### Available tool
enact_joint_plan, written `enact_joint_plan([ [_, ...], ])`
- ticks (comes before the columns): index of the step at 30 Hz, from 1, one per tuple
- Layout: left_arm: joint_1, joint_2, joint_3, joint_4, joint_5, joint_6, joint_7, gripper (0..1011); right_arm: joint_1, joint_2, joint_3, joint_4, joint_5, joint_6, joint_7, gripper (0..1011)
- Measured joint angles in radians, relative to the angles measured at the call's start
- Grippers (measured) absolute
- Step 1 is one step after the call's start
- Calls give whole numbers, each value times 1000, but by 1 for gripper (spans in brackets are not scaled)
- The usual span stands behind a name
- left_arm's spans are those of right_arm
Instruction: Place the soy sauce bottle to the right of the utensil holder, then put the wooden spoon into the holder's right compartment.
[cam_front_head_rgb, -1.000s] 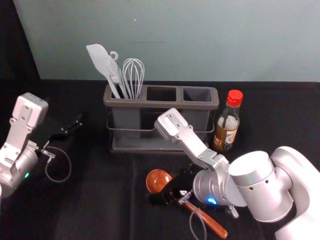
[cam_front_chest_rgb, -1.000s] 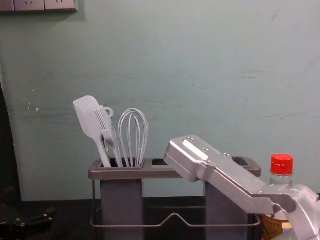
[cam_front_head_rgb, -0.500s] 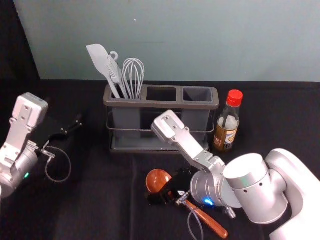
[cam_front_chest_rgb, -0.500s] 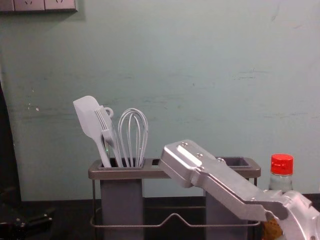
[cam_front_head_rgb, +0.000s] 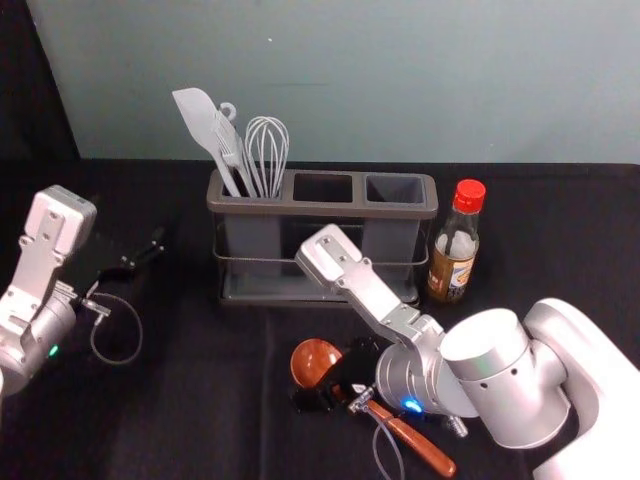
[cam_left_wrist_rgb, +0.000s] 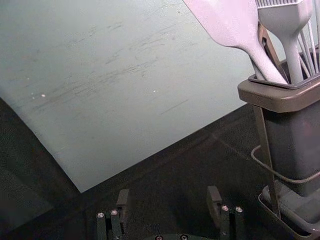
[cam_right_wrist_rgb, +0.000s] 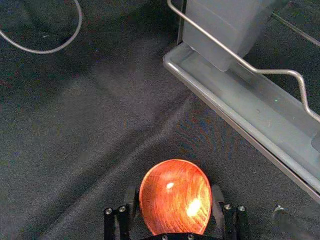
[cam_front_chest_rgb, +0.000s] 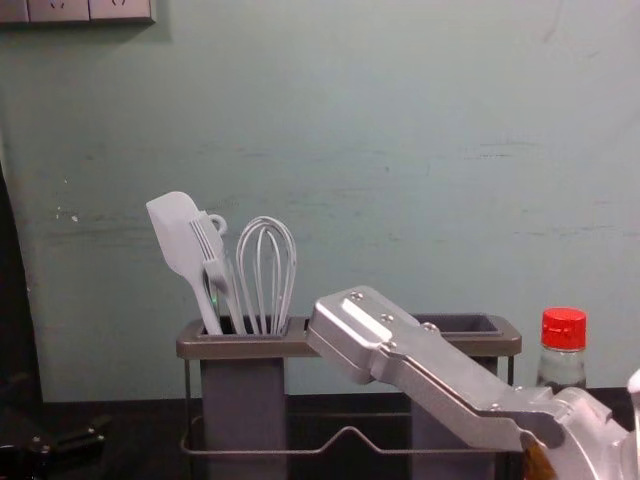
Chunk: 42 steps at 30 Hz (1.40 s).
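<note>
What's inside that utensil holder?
Its left compartment holds at least a spatula, a whisk and a brush-like tool; the walls hide their lower ends. Nothing sticks out of the middle compartment or right compartment; their bottoms are unclear.

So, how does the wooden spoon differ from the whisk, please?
The wooden spoon is reddish brown; the whisk is pale grey. The spoon has a solid bowl; the whisk, open wire-like loops. The spoon lies by the right gripper; the whisk stands in the left compartment of the utensil holder. Both are kitchen utensils.
</note>
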Motion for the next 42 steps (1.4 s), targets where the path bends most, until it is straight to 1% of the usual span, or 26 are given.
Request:
enact_joint_plan([
  [1, 0, 0, 0, 0, 0, 0, 0, 1000, 0, 0, 0, 0, -2, 0, 1, 927],
  [2, 0, 0, 0, 0, 0, 0, 0, 1000, 0, 0, 0, -1, -5, 1, 2, 875],
  [3, 0, 0, 0, 0, 0, 0, 0, 1000, 0, 0, 0, -4, -9, 3, 3, 875],
  [4, 0, 0, 0, 0, 0, 0, 0, 1000, -1, 0, 0, -7, -11, 4, 4, 848],
  [7, 0, 0, 0, 0, 0, 0, 0, 1000, -7, 2, 5, -20, -15, 7, 6, 837],
  [11, 0, 0, 0, 0, 0, 0, 0, 1000, -25, 11, 26, -62, -19, 10, 16, 837],
  [15, 0, 0, 0, 0, 0, 0, 0, 1000, -50, 26, 55, -113, -16, 9, 26, 837],
  [16, 0, 0, 0, 0, 0, 0, 0, 1000, -62, 31, 69, -135, -13, 6, 30, 837],
  [18, 0, 0, 0, 0, 0, 0, 0, 1000, -74, 37, 84, -156, -9, 3, 35, 836],
  [19, 0, 0, 0, 0, 0, 0, 0, 1000, -87, 42, 102, -180, -4, -3, 40, 836],
  [20, 0, 0, 0, 0, 0, 0, 0, 1000, -87, 42, 102, -180, -4, -3, 40, 836],
  [21, 0, 0, 0, 0, 0, 0, 0, 1000, -103, 48, 122, -205, 2, -10, 44, 837],
  [22, 0, 0, 0, 0, 0, 0, 0, 1000, -110, 50, 131, -217, 4, -15, 45, 837],
  [23, 0, 0, 0, 0, 0, 0, 0, 1000, -126, 54, 148, -239, 9, -25, 47, 837],
  [26, 0, 0, 0, 0, 0, 0, 0, 1000, -155, 60, 179, -280, 17, -54, 49, 837],
  [27, 0, 0, 0, 0, 0, 0, 0, 1000, -173, 63, 196, -303, 20, -73, 49, 836],
  [29, 0, 0, 0, 0, 0, 0, 0, 1000, -192, 67, 213, -328, 25, -98, 49, 837],
  [30, 0, 0, 0, 0, 0, 0, 0, 1000, -211, 70, 230, -349, 30, -126, 45, 837],
  [32, 0, 0, 0, 0, 0, 0, 0, 1000, -229, 72, 244, -368, 36, -159, 39, 837],
  [33, 0, 0, 0, 0, 0, 0, 0, 1001, -250, 73, 261, -387, 43, -193, 30, 837],
  [35, 0, 0, 0, 0, 0, 0, 0, 1000, -266, 74, 273, -399, 51, -226, 22, 836],
  [38, 0, 0, 0, 0, 0, 0, 0, 1000, -304, 73, 302, -423, 71, -310, 2, 837],
  [39, 0, 0, 0, 0, 0, 0, 0, 1000, -324, 71, 316, -433, 81, -357, -8, 837],
  [40, 0, 0, 0, 0, 0, 0, 0, 1000, -324, 71, 316, -433, 81, -357, -8, 837],
  [41, 0, 0, 0, 0, 0, 0, 0, 1000, -353, 67, 336, -447, 97, -426, -22, 837],
  [42, 0, 0, 0, 0, 0, 0, 0, 1000, -361, 67, 342, -451, 101, -448, -29, 837],
])
